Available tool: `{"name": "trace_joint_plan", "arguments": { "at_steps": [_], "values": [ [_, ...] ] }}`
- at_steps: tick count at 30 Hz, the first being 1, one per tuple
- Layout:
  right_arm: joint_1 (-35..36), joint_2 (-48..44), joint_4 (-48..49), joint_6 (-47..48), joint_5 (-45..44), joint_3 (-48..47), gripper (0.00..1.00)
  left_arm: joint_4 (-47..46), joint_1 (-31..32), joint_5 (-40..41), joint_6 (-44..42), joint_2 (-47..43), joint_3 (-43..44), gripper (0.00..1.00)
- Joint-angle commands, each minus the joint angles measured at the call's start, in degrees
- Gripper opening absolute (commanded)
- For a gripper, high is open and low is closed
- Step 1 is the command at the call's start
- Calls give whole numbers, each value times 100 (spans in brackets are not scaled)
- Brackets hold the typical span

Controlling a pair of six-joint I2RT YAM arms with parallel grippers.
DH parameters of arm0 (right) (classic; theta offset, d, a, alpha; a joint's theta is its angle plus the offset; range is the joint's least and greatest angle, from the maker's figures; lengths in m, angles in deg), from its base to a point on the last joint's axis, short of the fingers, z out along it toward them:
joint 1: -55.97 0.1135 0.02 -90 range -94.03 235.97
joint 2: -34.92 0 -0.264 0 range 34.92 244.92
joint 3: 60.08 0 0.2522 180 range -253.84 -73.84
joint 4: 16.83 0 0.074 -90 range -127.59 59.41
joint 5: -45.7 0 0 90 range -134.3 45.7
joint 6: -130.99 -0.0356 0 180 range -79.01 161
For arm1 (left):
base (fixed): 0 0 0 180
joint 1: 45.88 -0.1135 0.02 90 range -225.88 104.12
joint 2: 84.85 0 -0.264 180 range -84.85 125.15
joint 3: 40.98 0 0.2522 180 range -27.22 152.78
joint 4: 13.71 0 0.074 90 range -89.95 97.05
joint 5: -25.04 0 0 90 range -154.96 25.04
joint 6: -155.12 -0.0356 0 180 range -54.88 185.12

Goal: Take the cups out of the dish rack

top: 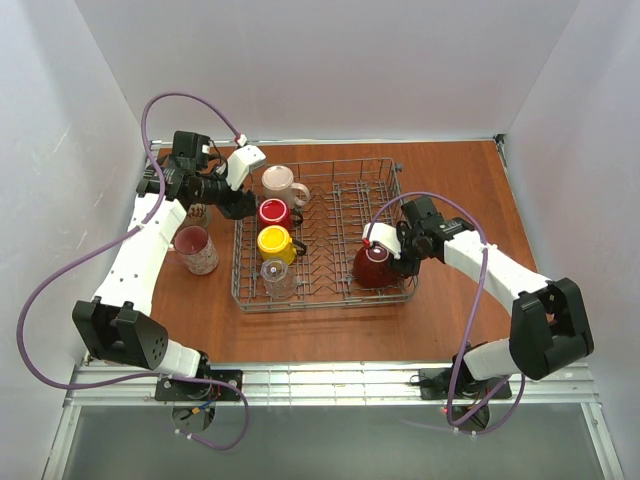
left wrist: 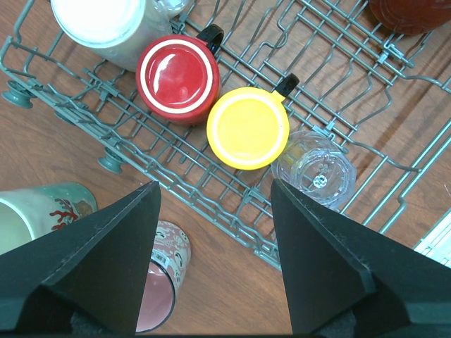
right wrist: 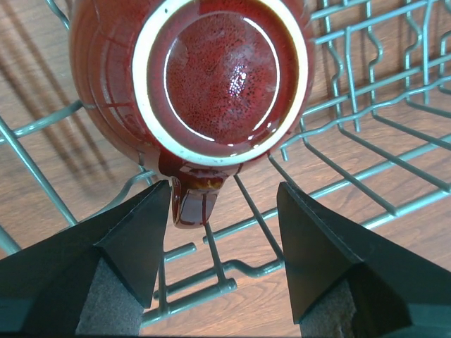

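The grey wire dish rack point(top: 320, 303) holds a beige mug point(top: 280, 183), a red mug point(top: 272, 212), a yellow mug point(top: 275, 243), a clear glass point(top: 278, 276) and a dark red mug point(top: 372, 266), all upside down. A pink mug point(top: 195, 249) and a cream mug with a red pattern point(left wrist: 42, 211) stand on the table left of the rack. My left gripper point(top: 232, 207) point(left wrist: 215, 184) is open and empty above the rack's left rim point(left wrist: 214, 217). My right gripper point(top: 388, 262) point(right wrist: 224, 184) is open, with the dark red mug's handle point(right wrist: 194, 204) between its fingers, close to the left one.
The rack's upright tines point(right wrist: 338, 187) run under and beside my right gripper. White walls close in the brown table point(top: 470, 200) at the back and both sides. Purple cables loop over both arms.
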Motion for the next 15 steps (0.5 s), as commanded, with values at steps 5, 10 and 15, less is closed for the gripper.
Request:
{"name": "trace_joint_plan", "arguments": {
  "at_steps": [5, 10, 15],
  "values": [
    [-62, 241, -7, 214, 75, -186, 55, -116, 27, -120, -48, -217, -38, 60],
    [-124, 381, 46, 231, 146, -115, 53, -125, 27, -76, -66, -225, -55, 60],
    [-141, 373, 64, 223, 260, -80, 41, -125, 27, -76, -83, -261, -90, 60]
  ]
}}
